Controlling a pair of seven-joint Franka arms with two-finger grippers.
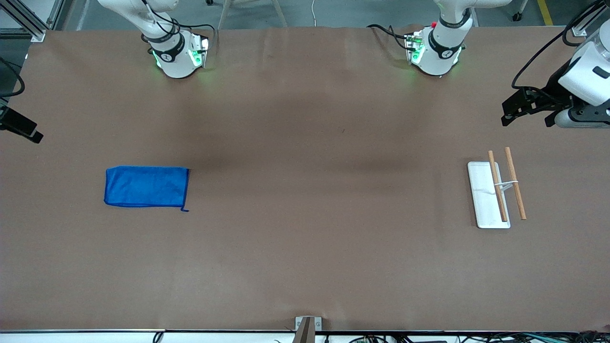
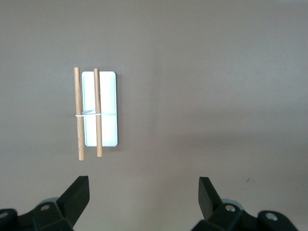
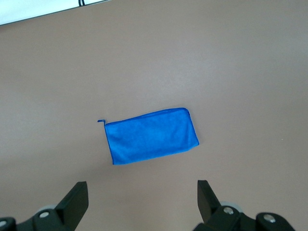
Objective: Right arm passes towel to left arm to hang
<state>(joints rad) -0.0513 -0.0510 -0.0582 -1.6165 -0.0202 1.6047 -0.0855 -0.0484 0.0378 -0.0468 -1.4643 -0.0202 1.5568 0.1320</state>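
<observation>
The blue towel (image 1: 145, 186) lies flat and folded on the brown table toward the right arm's end, with its loop thread (image 1: 184, 209) at the corner nearest the front camera. It also shows in the right wrist view (image 3: 151, 136). My right gripper (image 3: 143, 190) is open and empty, high above the table beside the towel; only part of it shows at the edge of the front view (image 1: 21, 127). My left gripper (image 1: 526, 118) is open and empty in the air near the rack, as the left wrist view (image 2: 144, 185) shows.
A white rack (image 1: 485, 202) with two wooden rods (image 1: 515, 183) stands toward the left arm's end of the table and also shows in the left wrist view (image 2: 108, 132). A small bracket (image 1: 308, 325) sits at the table's front edge.
</observation>
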